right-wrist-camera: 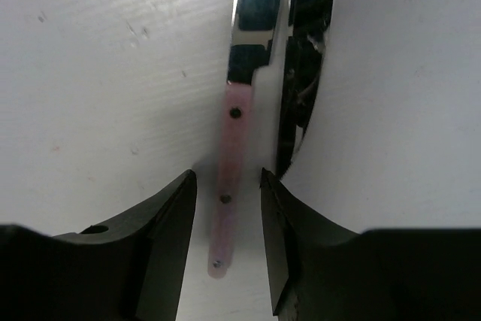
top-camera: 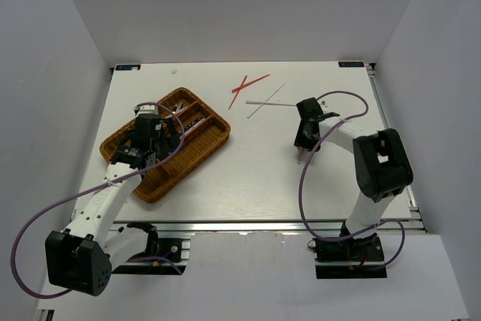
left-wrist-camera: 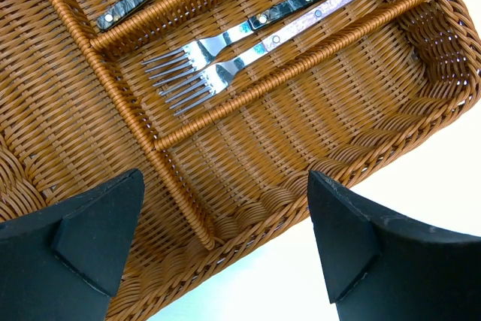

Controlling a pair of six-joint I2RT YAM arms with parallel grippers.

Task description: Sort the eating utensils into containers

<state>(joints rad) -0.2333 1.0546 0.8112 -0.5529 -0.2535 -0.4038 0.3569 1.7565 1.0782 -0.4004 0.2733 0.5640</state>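
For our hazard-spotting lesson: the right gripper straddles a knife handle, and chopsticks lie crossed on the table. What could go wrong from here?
1. The right gripper has its fingers either side of the knife, whose thin pink handle lies flat on the table. On closing, the handle may twist or slip out. Another shiny piece lies right beside it and could get knocked.
2. The red chopsticks and silver-white chopsticks each lie crossed, so lifting one may drag its partner.

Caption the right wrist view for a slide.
Right pincer open astride a pink-handled utensil lying on the white table.
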